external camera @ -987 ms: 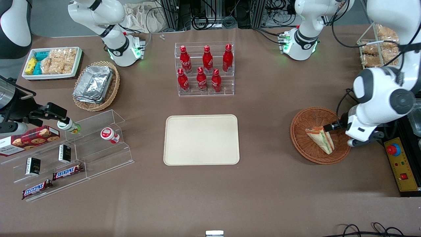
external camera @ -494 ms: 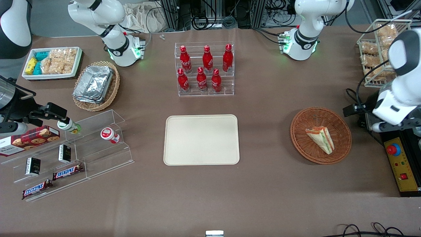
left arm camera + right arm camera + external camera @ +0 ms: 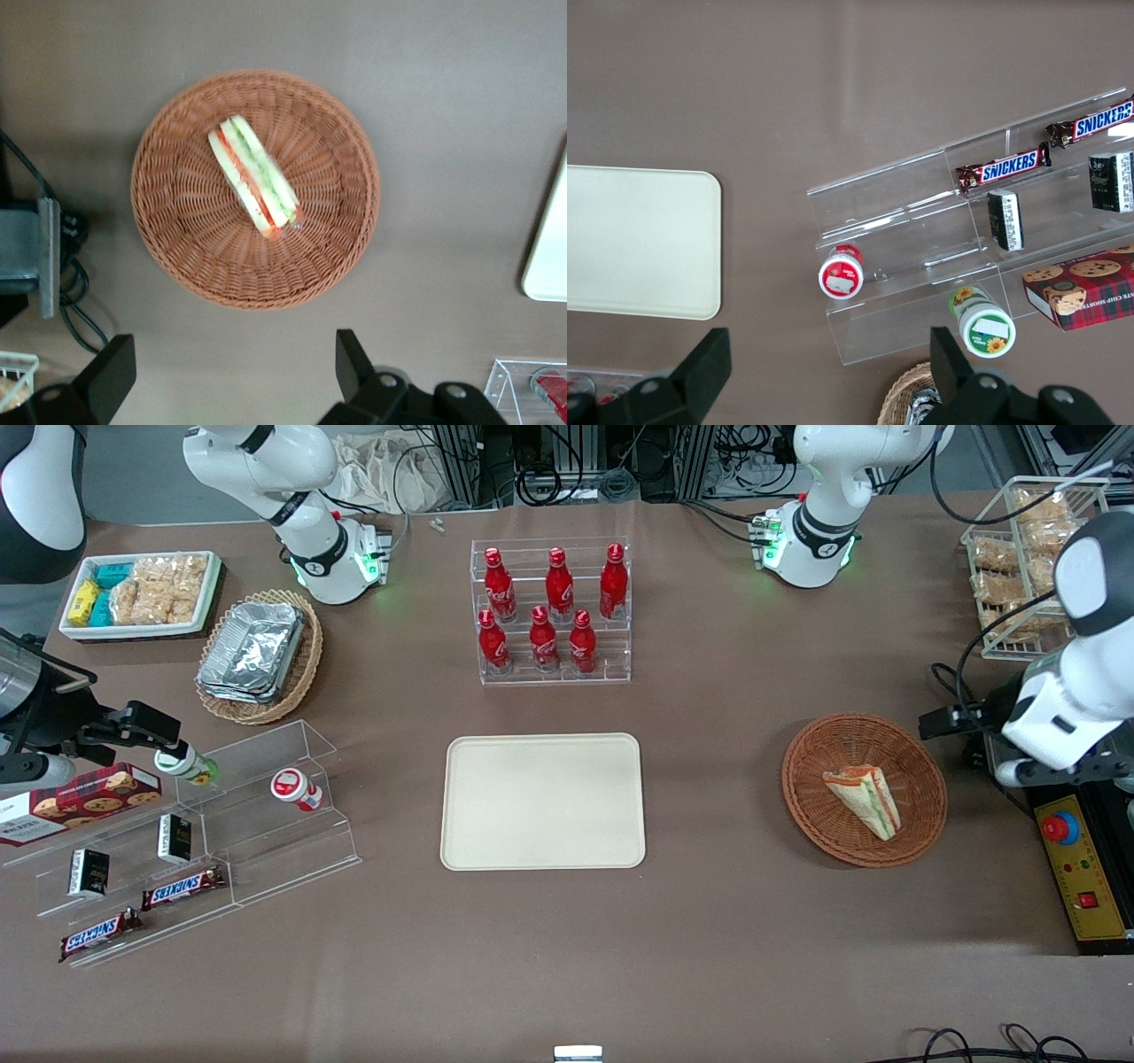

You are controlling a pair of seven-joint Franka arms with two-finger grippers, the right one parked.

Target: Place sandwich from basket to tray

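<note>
One sandwich [image 3: 863, 801] lies in the basket [image 3: 808, 802], untouched, filling edge up, well clear of the rim. Working arm's pincer [image 3: 235, 375] hangs above the surface just outside the basket, toward its own end of the surface, released: fingers [image 3: 112, 372] spread wide, nothing between them. Basket sits between pincer and tray [image 3: 542, 801]; tray lies well apart from the pincer, toward the parked arm's end, nothing on it. Surface [image 3: 709, 921] brown.
</note>
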